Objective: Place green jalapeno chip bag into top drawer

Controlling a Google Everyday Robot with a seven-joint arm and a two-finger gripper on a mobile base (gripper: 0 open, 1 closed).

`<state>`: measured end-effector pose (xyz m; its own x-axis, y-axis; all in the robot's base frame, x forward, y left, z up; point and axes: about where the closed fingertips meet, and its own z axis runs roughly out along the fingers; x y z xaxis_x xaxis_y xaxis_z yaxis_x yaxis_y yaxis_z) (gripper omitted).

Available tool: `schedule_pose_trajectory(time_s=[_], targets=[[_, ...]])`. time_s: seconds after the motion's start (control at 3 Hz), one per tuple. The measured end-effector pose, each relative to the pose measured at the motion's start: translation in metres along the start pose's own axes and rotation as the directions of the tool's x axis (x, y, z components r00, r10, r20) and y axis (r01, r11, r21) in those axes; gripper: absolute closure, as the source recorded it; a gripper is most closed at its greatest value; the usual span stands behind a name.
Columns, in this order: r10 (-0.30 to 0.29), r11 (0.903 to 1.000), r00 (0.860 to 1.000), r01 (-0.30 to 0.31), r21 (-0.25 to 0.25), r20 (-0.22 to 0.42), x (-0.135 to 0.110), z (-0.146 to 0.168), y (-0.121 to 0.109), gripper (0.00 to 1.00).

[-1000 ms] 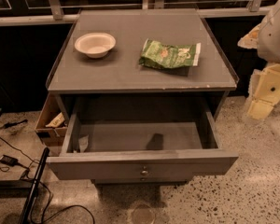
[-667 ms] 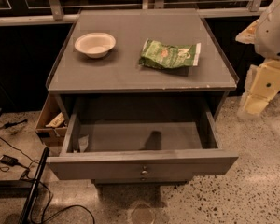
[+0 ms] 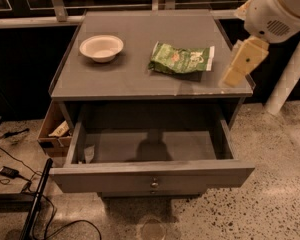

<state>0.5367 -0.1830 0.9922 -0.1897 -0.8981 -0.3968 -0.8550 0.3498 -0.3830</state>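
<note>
Cardboard comes first at the far left: a small brown box (image 3: 51, 133) sits low beside the cabinet, with pale scraps in it that I cannot identify. Above it, on the bench (image 3: 115, 79), a white bowl (image 3: 101, 47) stands upright near the left rear, with nothing visible inside.

Below the bench's front edge the top drawer (image 3: 115, 176) is pulled fully out, its knob (image 3: 154, 184) facing the camera. Its floor is nearly bare. Only a small pale scrap (image 3: 88, 154) leans in the front-left corner, so most of the floor is free to take something.

Right of centre on the bench lies the green jalapeno chip bag (image 3: 181, 59), flat, its long axis running left to right and its white end strip pointing right.

That strip faces the end effector (image 3: 240, 66), which hangs just beside the bag at the bench's right edge, apart from it and carrying nothing. It is open. So the bag lies directly to the end effector's left — a short sideways reach, probably with some descent, to meet the bag's narrow end. After that, I judge, the carry goes forward and down into the drawer.
</note>
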Motion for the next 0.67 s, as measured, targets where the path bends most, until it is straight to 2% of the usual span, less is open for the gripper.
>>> schedule_pose_trajectory(time_s=[0.33,0.67], targets=[[0.015,0.9993,0.998,-0.017,0.032,0.058,-0.032,0.025,-0.036,0.00],[0.027,0.9993,0.995,-0.030,0.021,0.096,-0.065,0.062,-0.067,0.00]])
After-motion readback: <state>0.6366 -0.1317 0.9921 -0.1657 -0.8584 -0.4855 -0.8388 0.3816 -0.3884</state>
